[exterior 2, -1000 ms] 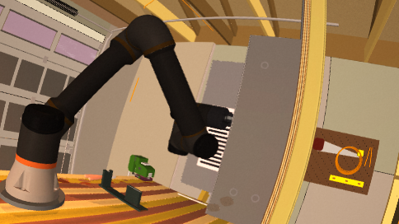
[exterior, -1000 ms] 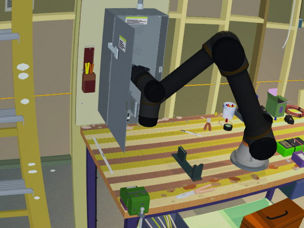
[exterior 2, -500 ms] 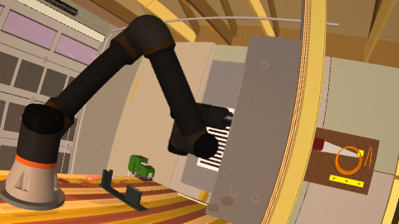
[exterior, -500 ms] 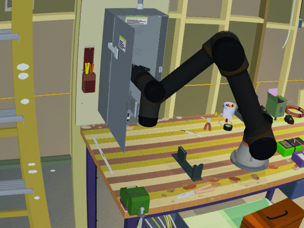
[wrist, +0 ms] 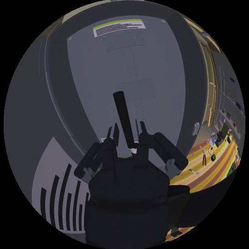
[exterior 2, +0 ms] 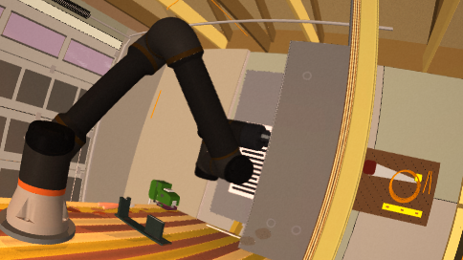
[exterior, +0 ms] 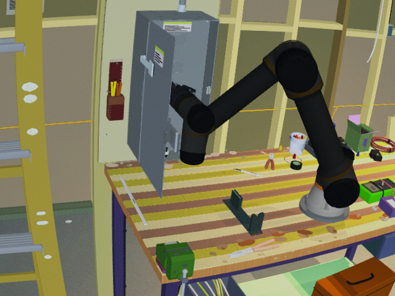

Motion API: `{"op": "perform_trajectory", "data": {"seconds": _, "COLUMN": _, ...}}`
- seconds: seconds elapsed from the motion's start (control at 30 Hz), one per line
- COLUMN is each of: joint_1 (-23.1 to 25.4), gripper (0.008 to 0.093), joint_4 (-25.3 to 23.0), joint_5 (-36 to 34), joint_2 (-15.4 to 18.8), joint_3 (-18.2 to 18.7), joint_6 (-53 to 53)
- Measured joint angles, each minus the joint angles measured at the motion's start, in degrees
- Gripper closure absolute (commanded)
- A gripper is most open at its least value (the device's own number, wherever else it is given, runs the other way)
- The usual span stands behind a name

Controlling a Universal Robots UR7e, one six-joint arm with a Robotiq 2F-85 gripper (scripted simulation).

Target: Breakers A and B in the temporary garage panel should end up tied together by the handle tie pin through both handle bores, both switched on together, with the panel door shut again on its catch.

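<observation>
A dark pin (wrist: pixel 123 118) runs straight out from between the fingers of my gripper (wrist: pixel 127 134), which stands open inside the grey panel box (exterior: pixel 188 83) and grips nothing. The pin's near end is hidden by the fingers, and I cannot see the breaker handles. The panel door (exterior: pixel 153 108) hangs open to the left of my arm, its small handle (exterior: pixel 147 65) on the outer face. A labelled grey cover plate (wrist: pixel 125 69) fills the wrist camera ahead of the pin. The catch (wrist: pixel 196 128) sits on the box's right edge.
Behind the panel is a pale backboard on a stud wall, with a red tool holder (exterior: pixel 115 92) to its left. On the striped bench lie an empty dark cradle (exterior: pixel 245 212), a green vise (exterior: pixel 175 259), pliers (exterior: pixel 270 162) and a tape roll (exterior: pixel 296 164). A ladder (exterior: pixel 32 149) stands far left.
</observation>
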Motion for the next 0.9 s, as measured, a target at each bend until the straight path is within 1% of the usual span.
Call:
{"op": "perform_trajectory", "data": {"seconds": 0.37, "joint_1": 0.8, "gripper": 0.0594, "joint_4": -0.1, "joint_5": -0.8, "joint_2": -0.2, "joint_3": 0.3, "joint_6": 0.0}}
{"op": "perform_trajectory", "data": {"seconds": 0.9, "joint_1": 5.1, "gripper": 0.0594, "joint_4": -0.6, "joint_5": -5.1, "joint_2": -0.8, "joint_3": 1.4, "joint_6": 0.0}}
